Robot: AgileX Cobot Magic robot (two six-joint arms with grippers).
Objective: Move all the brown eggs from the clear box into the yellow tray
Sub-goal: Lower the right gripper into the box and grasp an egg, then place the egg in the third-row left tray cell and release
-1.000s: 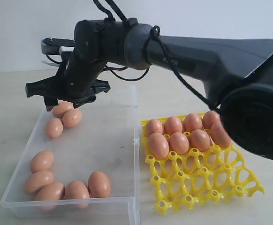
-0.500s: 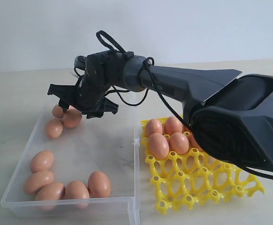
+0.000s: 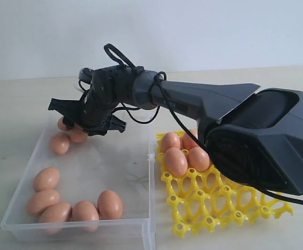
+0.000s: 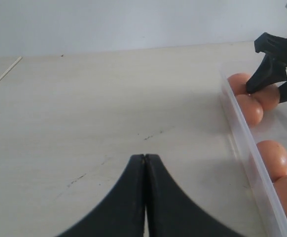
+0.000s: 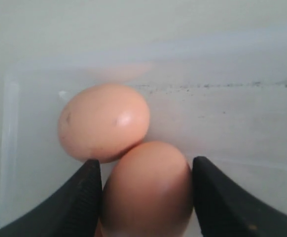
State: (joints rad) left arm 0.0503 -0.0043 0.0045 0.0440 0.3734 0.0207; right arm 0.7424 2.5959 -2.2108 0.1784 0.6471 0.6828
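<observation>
Brown eggs [image 3: 71, 131] huddle at the clear plastic box's [image 3: 115, 156] ten-o'clock corner; my right gripper [image 5: 146, 195] straddles one, jaws clamped on it, so I can lift it toward the yellow openwork tray [image 3: 222, 203]. Left gripper [image 4: 145, 163] sits closed, empty.

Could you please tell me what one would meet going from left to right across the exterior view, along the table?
Clear box with loose brown eggs and the right gripper over its far corner → yellow tray, eggs in its far cups → bulky right arm housing.
</observation>
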